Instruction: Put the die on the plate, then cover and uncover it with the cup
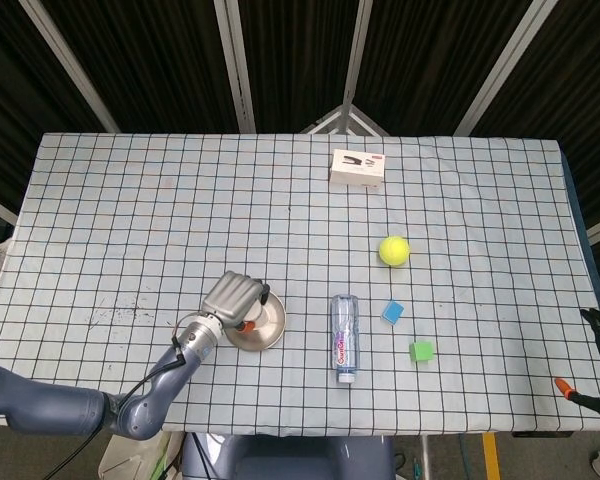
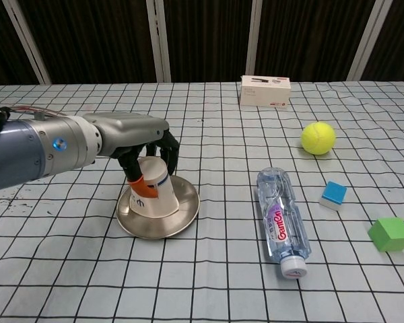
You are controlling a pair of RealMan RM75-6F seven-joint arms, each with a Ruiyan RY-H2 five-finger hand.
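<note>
My left hand point(image 2: 140, 142) grips an upturned white paper cup point(image 2: 151, 193) from above, fingers wrapped round its upper part. The cup leans a little and sits over the left side of the round metal plate point(image 2: 178, 219). In the head view the left hand point(image 1: 231, 298) hides nearly all of the cup, and the plate point(image 1: 270, 322) shows to its right. No die shows on the bare part of the plate; what lies under the cup is hidden. My right hand point(image 1: 598, 352) shows only partly at the table's right edge, fingers apart and holding nothing.
A water bottle point(image 2: 281, 221) lies right of the plate. Further right are a blue cube point(image 2: 333, 194) and a green cube point(image 2: 390, 233). A tennis ball point(image 2: 318, 137) and a white box point(image 2: 265, 90) stand further back.
</note>
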